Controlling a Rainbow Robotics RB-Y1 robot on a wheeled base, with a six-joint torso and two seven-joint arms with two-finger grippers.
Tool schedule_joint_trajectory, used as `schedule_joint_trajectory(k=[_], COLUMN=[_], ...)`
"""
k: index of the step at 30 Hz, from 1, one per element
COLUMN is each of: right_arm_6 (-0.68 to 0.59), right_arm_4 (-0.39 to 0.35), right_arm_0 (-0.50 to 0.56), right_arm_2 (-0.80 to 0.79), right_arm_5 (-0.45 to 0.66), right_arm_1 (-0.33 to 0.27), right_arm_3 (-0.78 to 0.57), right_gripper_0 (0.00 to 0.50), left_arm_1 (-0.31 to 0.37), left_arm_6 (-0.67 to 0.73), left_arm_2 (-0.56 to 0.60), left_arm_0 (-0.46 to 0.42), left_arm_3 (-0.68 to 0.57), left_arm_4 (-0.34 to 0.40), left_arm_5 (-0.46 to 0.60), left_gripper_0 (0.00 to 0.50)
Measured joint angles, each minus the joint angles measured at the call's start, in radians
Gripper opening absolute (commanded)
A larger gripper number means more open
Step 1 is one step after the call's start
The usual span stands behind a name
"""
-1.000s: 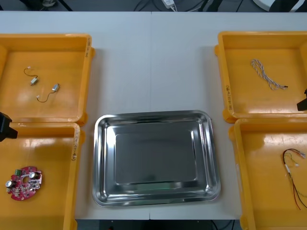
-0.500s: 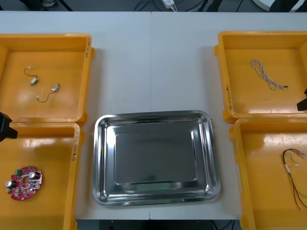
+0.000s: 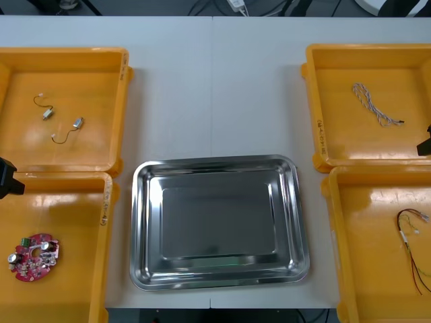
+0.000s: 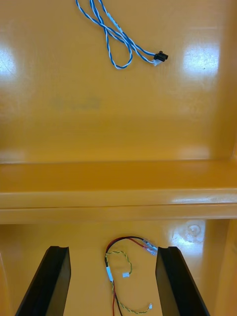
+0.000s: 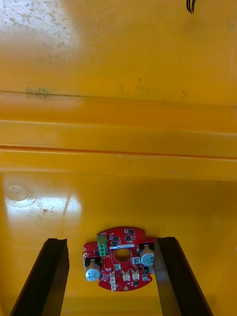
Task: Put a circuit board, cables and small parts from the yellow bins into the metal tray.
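Note:
The bare metal tray (image 3: pixel 139 222) lies at the table's middle front. A round red circuit board (image 3: pixel 32 257) rests in the near left yellow bin (image 3: pixel 74 222). My left gripper (image 5: pixel 111 242) hangs open above that bin, its fingers (image 5: pixel 47 276) standing either side of the circuit board (image 5: pixel 118 259) below. My right gripper (image 4: pixel 113 249) is open over the near right bin (image 3: pixel 357 269), with the red and yellow cable (image 4: pixel 123 269) lying beneath, between its fingers (image 4: pixel 175 281). A twisted blue and white cable (image 3: pixel 376 104) lies in the far right bin. Two small metal parts (image 3: pixel 48 113) with wire tails sit in the far left bin.
The far left bin (image 3: pixel 101 81) and the far right bin (image 3: pixel 337 74) flank bare table beyond the tray. The bin walls (image 4: pixel 118 197) stand between the near and far compartments. The left arm (image 3: pixel 7 178) and the right arm (image 3: pixel 425 141) show at the view's side edges.

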Motion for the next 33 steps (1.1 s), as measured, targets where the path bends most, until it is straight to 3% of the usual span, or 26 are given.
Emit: schedule_joint_trajectory(k=[19, 33], right_arm_6=[0.000, 0.000], right_arm_4=[0.000, -0.011], right_arm_0=[0.000, 0.001], right_arm_2=[0.000, 0.013], right_arm_5=[0.000, 0.002], right_arm_1=[0.000, 0.000], right_arm_3=[0.000, 0.003], right_gripper_0=[0.500, 0.500], left_arm_1=[-0.014, -0.015], left_arm_6=[0.000, 0.000], left_arm_2=[-0.002, -0.002], left_arm_0=[0.000, -0.041], left_arm_3=[0.001, 0.002], left_arm_4=[0.000, 0.031], left_arm_5=[0.006, 0.082], left_gripper_0=[0.500, 0.500])
